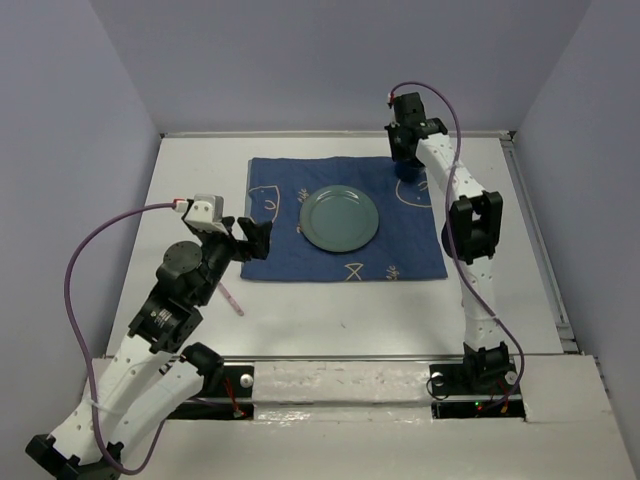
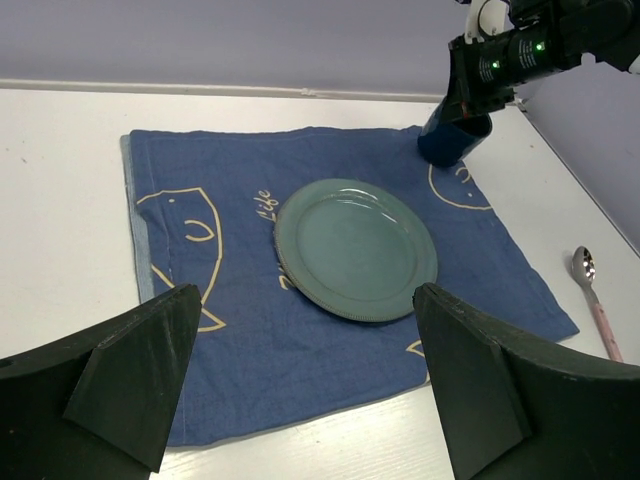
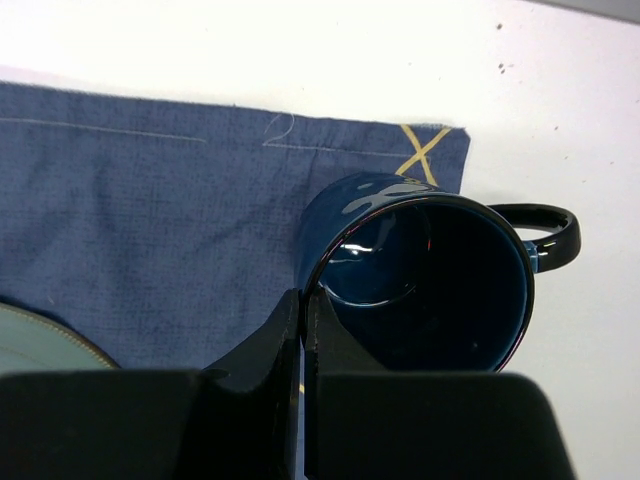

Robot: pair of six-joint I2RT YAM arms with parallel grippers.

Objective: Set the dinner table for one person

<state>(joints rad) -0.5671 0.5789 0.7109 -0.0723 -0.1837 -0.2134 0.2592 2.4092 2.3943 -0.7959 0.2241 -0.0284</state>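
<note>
Pale lavender walls [image 1: 80, 150] close in a large white dinner table [image 1: 330, 310], which fills the view from the arm bases at the near edge to the back wall. On the left side, the left gripper [image 1: 257, 233] hangs over the left edge of a dark blue cloth [image 1: 280, 250], its two dark fingers spread wide with nothing between them. Just near of it, a thin pink item [image 1: 234, 299] lies on the bare white top beside the cloth's near left corner; it is too small to tell what it is. The cloth lies flat across the middle of the table and carries pale yellow fish outlines. A round grey-green plate [image 1: 339, 220] sits on the middle of the cloth, right way up and bare. At the cloth's far right corner is a glossy dark blue mug [image 3: 430, 280], its opening upward and its black handle reaching out over the white tabletop. The right gripper [image 3: 303, 305] is clamped on the mug's wall at the rim, on the side away from the handle. Whether the mug rests on the cloth or is just lifted cannot be told. Farther right, off the cloth, a spoon [image 2: 588, 285] with a pink handle lies on the bare table.
</note>
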